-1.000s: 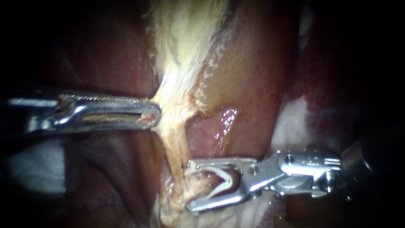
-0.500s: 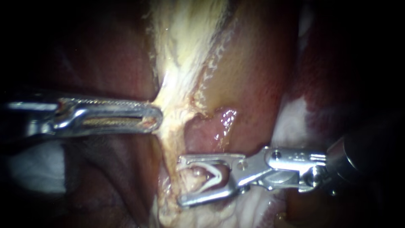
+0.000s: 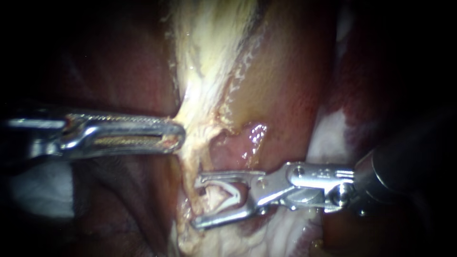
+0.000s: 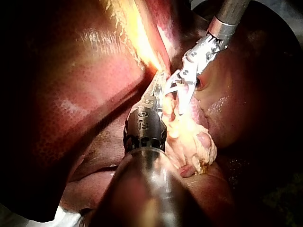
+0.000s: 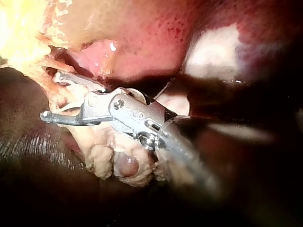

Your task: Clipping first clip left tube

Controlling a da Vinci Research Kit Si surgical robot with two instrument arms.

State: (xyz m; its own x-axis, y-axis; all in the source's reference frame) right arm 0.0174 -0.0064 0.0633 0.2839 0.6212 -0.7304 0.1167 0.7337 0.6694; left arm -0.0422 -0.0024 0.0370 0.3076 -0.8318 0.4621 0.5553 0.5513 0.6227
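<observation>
Ideally, the right instrument (image 3: pixel 196 202), jaws wide apart cradling a white V-shaped clip (image 3: pixel 233 194), fully straddles the pale stringy tube (image 3: pixel 189 164) before squeezing, while the left instrument (image 3: pixel 178 135), jaws clamped on yellowish fibrous tissue (image 3: pixel 204 95), tensions it.

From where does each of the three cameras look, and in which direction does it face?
Endoscope view: close to the tissue, facing the tube; the left instrument enters from the left, gripping pale tissue, the right instrument from the right, carrying a white clip.
Left wrist view: on the left arm, looking along its own shaft toward the tube.
Right wrist view: on the right arm, looking along its own shaft.
Shared: all show the right instrument astride the tube.
</observation>
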